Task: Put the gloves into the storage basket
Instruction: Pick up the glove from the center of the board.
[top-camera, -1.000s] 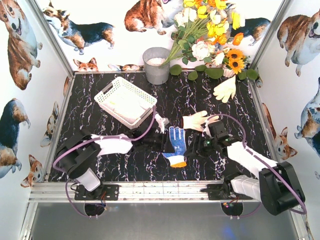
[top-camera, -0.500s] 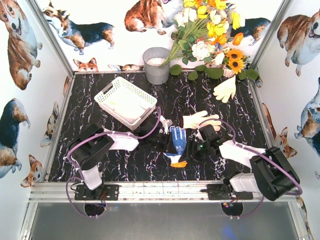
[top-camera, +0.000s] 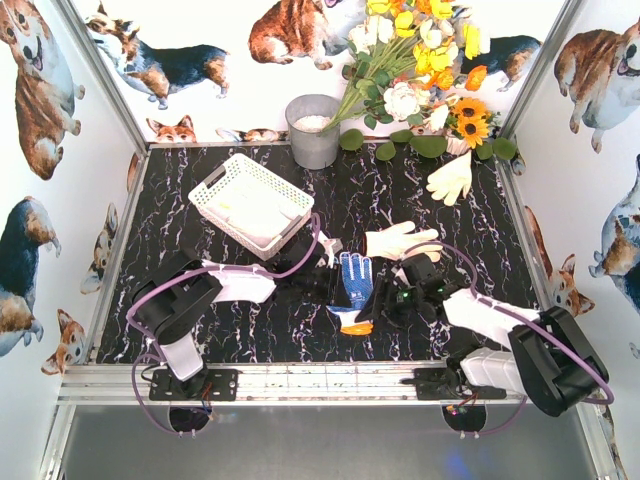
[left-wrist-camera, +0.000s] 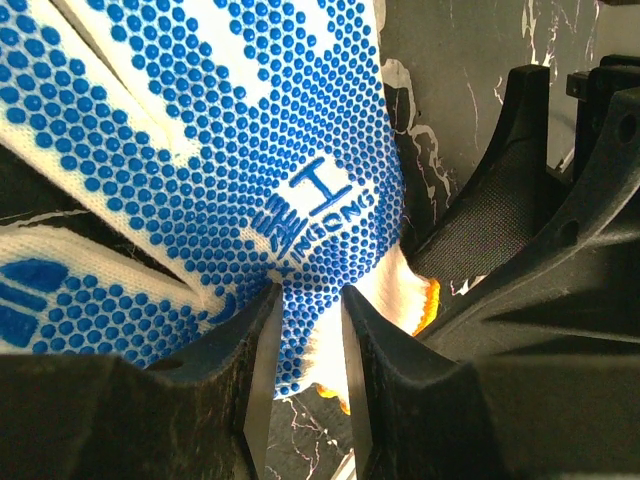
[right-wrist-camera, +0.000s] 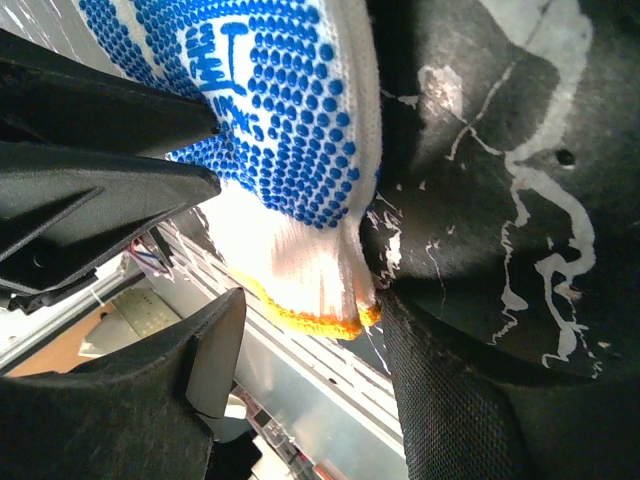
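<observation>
Top view: my left gripper (top-camera: 326, 285) and right gripper (top-camera: 394, 294) meet from either side at the blue-dotted glove (top-camera: 353, 282). It lies on the black marble table (top-camera: 350, 190), a little toward 6 o'clock from the centre. The white storage basket (top-camera: 215, 182) sits well apart at 10 o'clock. Something pale lies inside it, but I cannot tell whether it is a glove, or how many. A cream glove (top-camera: 395, 240) lies just beside the blue one at its 1 o'clock. A second cream glove (top-camera: 450, 178) rests at the table's 2 o'clock, near the flowers (top-camera: 420, 60). I judge the job far from finished, since at least three gloves are outside the basket. A grey bucket (top-camera: 313, 130) at 12 o'clock holds something white that I cannot identify.

Left wrist view: my left fingers (left-wrist-camera: 262, 350) are nearly closed, parted a little over the blue-dotted glove (left-wrist-camera: 250, 150) near its wrist. The glove fills the frame, so the basket is out of sight.

Right wrist view: my right jaws stand parted, straddling the glove's orange-trimmed cuff (right-wrist-camera: 310, 320). One finger (right-wrist-camera: 440, 400) sits right at the cuff's edge and the other stands clear — I am gripping nothing here. The glove's fingertips are cut off at 12 o'clock.
</observation>
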